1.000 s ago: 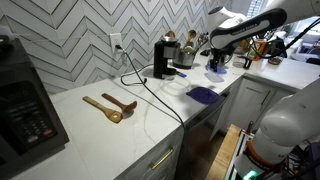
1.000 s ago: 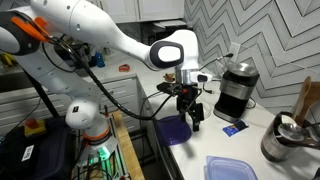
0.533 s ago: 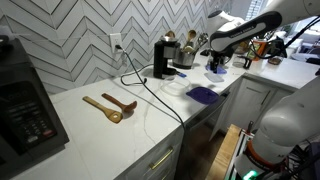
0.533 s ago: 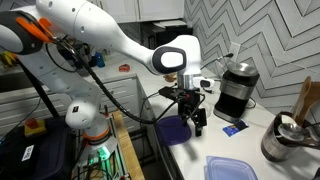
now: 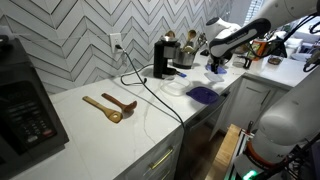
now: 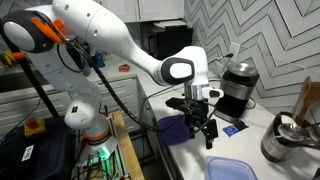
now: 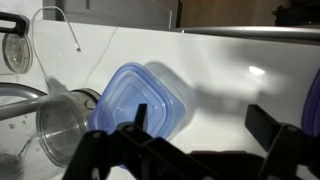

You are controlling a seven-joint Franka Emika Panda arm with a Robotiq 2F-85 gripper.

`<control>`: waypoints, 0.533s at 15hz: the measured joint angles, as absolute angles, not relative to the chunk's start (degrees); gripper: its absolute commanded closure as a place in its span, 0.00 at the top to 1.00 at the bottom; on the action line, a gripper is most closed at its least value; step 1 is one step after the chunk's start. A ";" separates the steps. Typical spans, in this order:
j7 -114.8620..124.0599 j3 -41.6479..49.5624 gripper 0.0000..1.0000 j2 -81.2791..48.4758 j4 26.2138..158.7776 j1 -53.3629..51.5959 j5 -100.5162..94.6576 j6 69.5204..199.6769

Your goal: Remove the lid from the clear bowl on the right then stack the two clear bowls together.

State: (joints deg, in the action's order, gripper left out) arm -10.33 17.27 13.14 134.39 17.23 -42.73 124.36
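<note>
We see the gripper poised over the light blue lid, its dark jaws spread wide with nothing between them. The lid is flat, glossy plastic with rounded corners and a raised rim, set on a clear container. Just beside the lid's edge sits a clear bowl, round and transparent. In an exterior view a darker purple lid, also flat, lies near the light blue lid but apart from it.
</note>
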 measured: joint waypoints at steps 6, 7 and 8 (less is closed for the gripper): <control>-10.28 17.08 1.00 12.64 133.93 17.24 -42.88 124.36; -10.28 17.08 1.00 12.64 133.92 17.24 -42.88 124.36; -10.28 17.07 1.00 12.63 133.90 17.24 -42.88 124.36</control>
